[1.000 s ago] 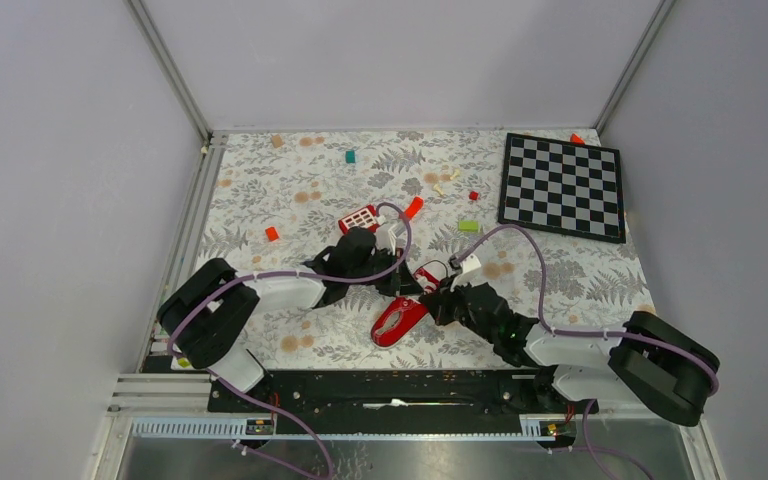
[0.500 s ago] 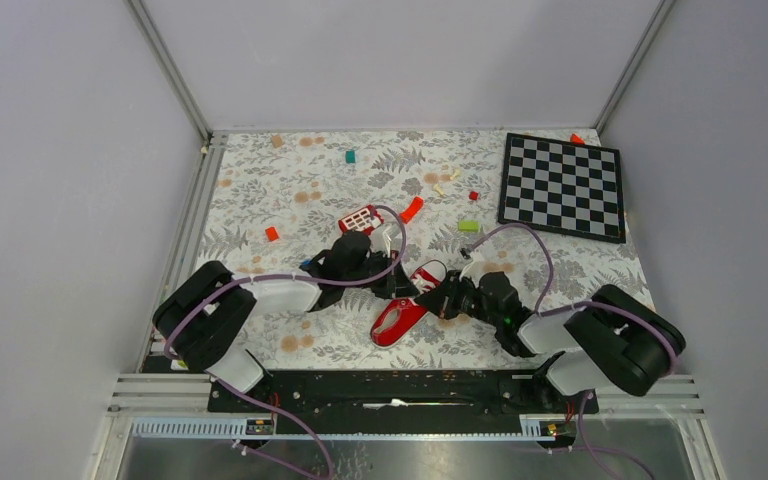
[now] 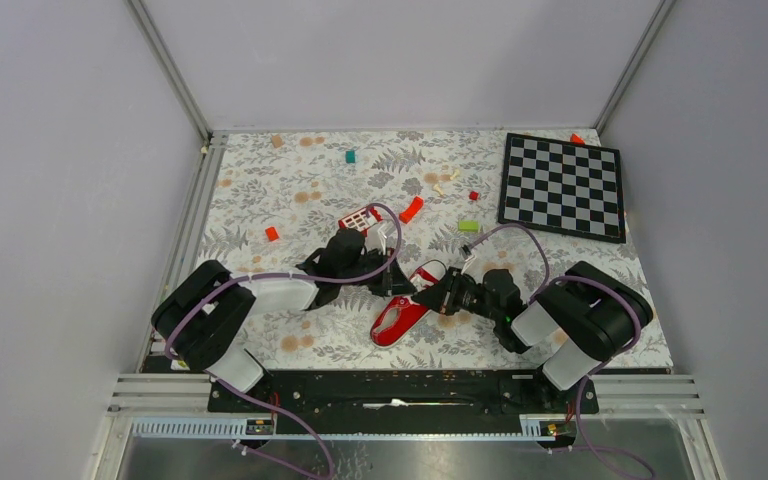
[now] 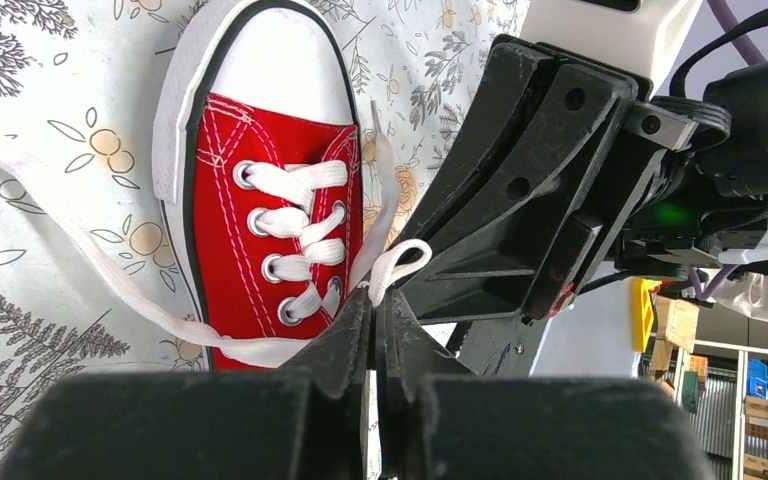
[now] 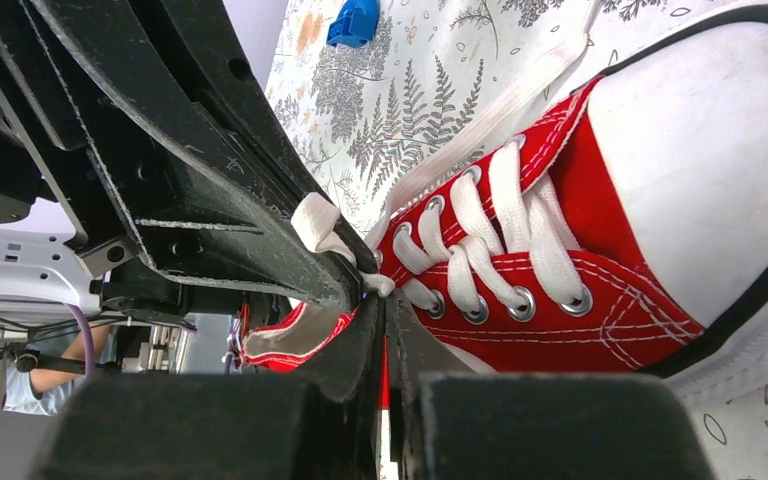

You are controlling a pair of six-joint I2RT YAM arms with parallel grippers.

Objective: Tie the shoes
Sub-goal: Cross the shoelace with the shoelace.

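Over the shoe, left claw and right claw each sit clamped on lace; knot seemingly just starting; next, draw both ends apart evenly.

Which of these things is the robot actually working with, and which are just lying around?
In use: red sneaker, white laces, left gripper, right gripper, both pinching laces.
Lying about: chessboard, red block with white squares, green block, teal block.

Red sneaker with white laces on floral-patterned table.
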